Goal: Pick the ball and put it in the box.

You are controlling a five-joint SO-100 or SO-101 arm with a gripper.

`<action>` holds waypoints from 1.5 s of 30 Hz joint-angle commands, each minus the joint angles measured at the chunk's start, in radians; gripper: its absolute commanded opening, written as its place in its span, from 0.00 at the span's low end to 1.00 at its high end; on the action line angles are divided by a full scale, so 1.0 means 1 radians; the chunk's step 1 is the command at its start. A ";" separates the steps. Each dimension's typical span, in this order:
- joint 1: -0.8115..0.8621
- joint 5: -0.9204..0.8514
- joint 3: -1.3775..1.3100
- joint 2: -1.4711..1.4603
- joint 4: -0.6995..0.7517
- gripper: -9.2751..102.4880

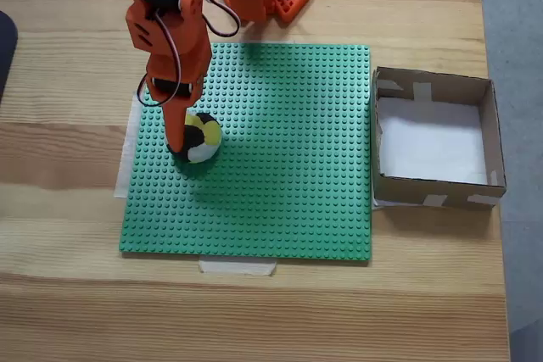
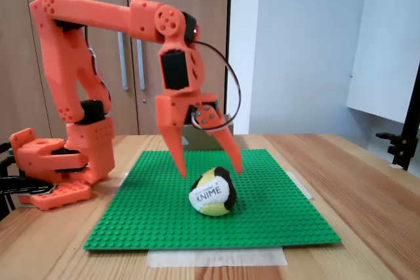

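Orange plastic arm and patchwork ball are close together, but nothing is lifted: the ball rests on the green studded baseplate, toward its left side in the view from above, and the cardboard box stands well apart at the table's right edge with only its white bottom showing, so the grasp, the carry and the drop all seem to remain. Spread wide, the gripper straddles the ball's top, its fingertips low beside it, holding nothing.
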 commanded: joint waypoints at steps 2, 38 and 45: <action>0.003 0.005 -0.005 -0.005 -0.014 0.48; 0.000 -0.014 0.107 -0.006 -0.195 0.47; -0.002 -0.011 0.109 -0.006 -0.202 0.44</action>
